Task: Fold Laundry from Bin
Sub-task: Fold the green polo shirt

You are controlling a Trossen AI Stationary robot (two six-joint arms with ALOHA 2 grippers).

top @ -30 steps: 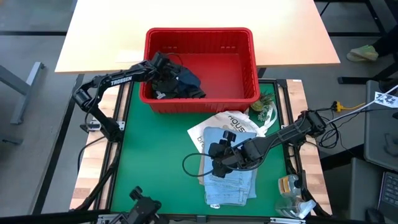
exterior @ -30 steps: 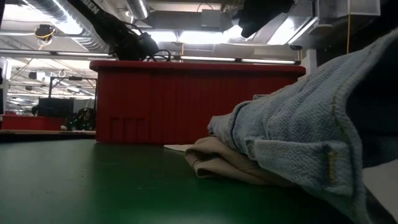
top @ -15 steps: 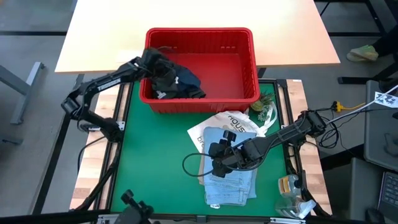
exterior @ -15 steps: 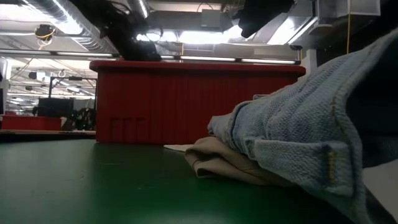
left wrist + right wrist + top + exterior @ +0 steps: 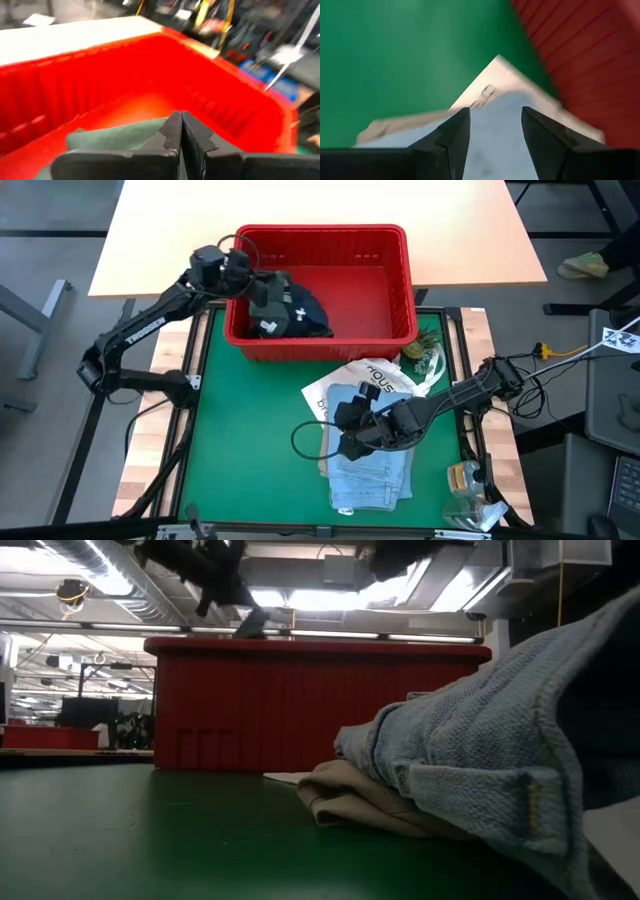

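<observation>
Laundry pick in hand: a dark olive-green garment (image 5: 272, 311) is clenched in the left tool (image 5: 262, 298) and hangs over the left end of the red bin (image 5: 390, 240), with a navy piece (image 5: 308, 311) seen beside it inside. A folded stack of light blue jeans (image 5: 372, 470) over beige cloth (image 5: 350, 800) is lying on the green counter (image 5: 250, 450) in front of the bin. The right tool (image 5: 491, 131) is held spread just above that stack, nothing gripped. Next move judged: garment to be let go in the red bin.
</observation>
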